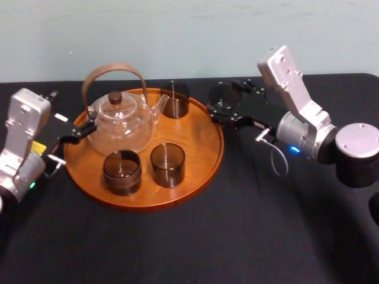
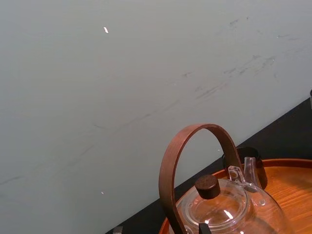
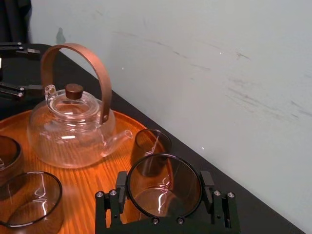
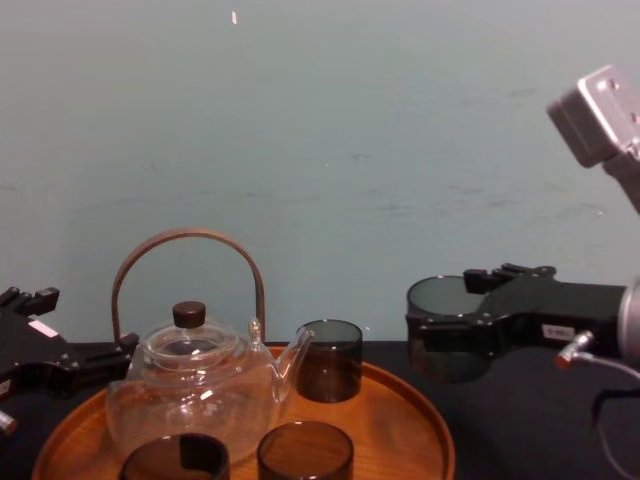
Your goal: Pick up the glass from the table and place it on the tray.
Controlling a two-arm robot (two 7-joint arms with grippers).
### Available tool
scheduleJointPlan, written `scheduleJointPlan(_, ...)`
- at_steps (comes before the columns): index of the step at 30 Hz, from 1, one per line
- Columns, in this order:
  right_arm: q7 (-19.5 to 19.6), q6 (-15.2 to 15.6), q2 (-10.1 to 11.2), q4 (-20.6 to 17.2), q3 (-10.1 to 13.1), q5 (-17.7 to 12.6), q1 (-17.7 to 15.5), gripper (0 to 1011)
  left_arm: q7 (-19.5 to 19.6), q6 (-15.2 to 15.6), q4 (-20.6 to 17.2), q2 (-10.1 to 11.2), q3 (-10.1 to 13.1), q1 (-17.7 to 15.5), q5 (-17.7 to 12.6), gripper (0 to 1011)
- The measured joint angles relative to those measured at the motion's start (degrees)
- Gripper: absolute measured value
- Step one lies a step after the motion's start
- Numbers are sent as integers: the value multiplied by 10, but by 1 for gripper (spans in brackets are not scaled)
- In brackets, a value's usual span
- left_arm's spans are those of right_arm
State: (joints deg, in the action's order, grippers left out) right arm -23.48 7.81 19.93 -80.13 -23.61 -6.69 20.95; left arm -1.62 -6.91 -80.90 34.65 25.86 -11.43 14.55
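chest view: the right gripper (image 4: pixel 447 345) is clamped on the glass (image 4: pixel 440 300), held above the table (image 4: pixel 530 445) just right of the tray (image 4: pixel 425 430). it should carry the glass level over the rim and lower it onto bare wood at the tray's right side, clear of the teapot (image 4: pixel 200 395) and the other glasses (image 4: pixel 330 375). the left gripper (image 1: pixel 87 128) sits at the tray's left edge.
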Motion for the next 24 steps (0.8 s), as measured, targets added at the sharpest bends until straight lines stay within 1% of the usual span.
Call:
scheduleJointPlan(15,-2,1,-22,26,-21,12,19,918,0,0,0,0,0,0,0,1010)
scheduleJointPlan(24,-1,-12,-37,52,-30,20,30,918,0,0,0,0,0,0,0,1010)
